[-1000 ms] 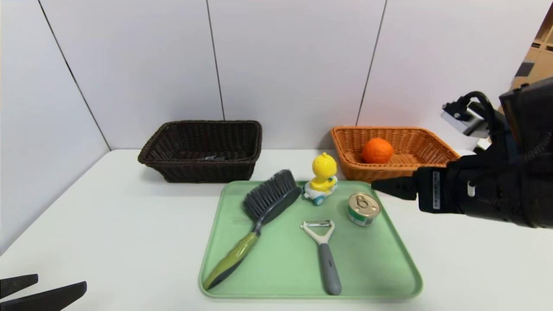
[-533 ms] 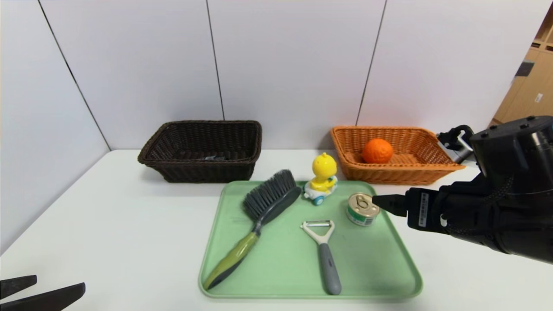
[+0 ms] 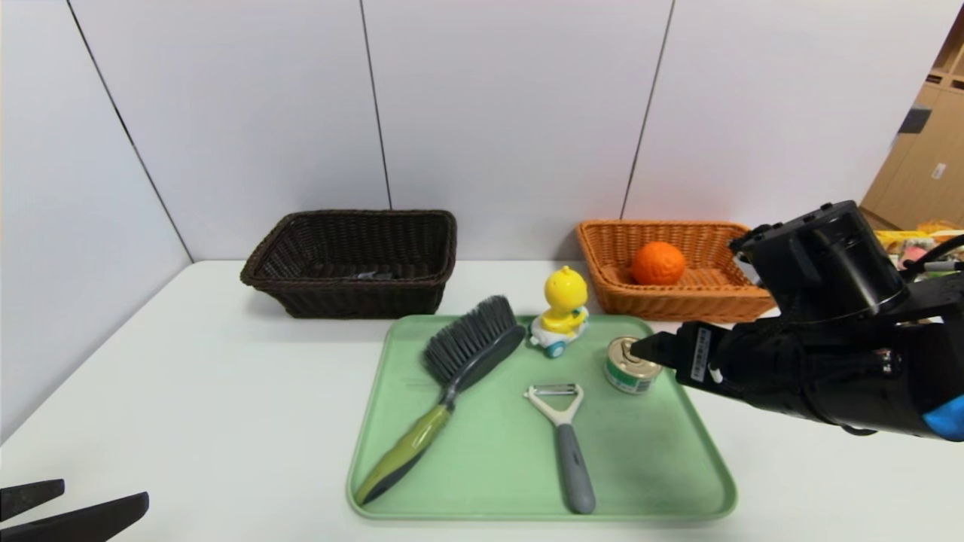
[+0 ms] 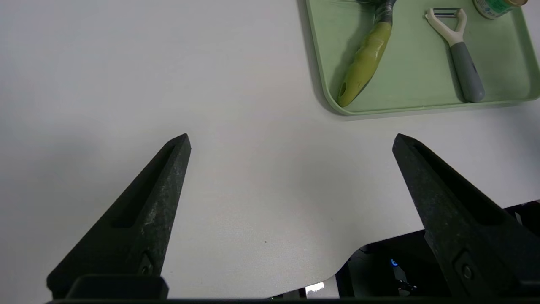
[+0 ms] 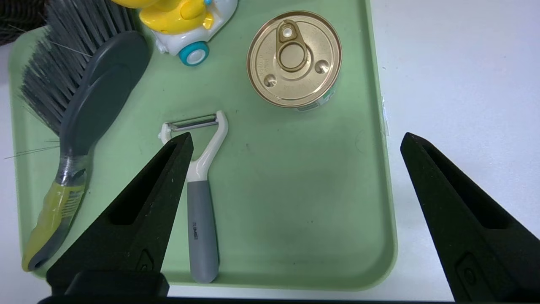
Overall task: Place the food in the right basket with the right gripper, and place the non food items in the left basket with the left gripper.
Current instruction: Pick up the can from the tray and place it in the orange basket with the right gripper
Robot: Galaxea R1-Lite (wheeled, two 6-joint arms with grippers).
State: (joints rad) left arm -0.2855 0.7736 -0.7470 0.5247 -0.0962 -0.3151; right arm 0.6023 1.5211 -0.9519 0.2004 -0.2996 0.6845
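Note:
A green tray (image 3: 678,444) holds a grey brush with a green handle (image 3: 452,376), a yellow duck toy (image 3: 561,309), a peeler (image 3: 565,436) and a gold-lidded can (image 3: 629,366). My right gripper (image 3: 640,348) is open and empty, hovering just above the can's right side. In the right wrist view the can (image 5: 294,58) lies ahead of the open gripper (image 5: 295,141), beside the peeler (image 5: 198,185). An orange (image 3: 657,262) lies in the orange right basket (image 3: 723,297). The dark left basket (image 3: 354,301) stands at the back left. My left gripper (image 4: 291,141) is open and parked over the table's near left corner.
The white table (image 3: 188,391) ends at a wall behind the baskets. In the left wrist view the table's front edge (image 4: 295,287) shows below the gripper, and the tray's near corner (image 4: 333,105) lies ahead.
My right gripper has moved down and left, from beside the orange basket's front to just over the can. The left arm and the objects have not moved.

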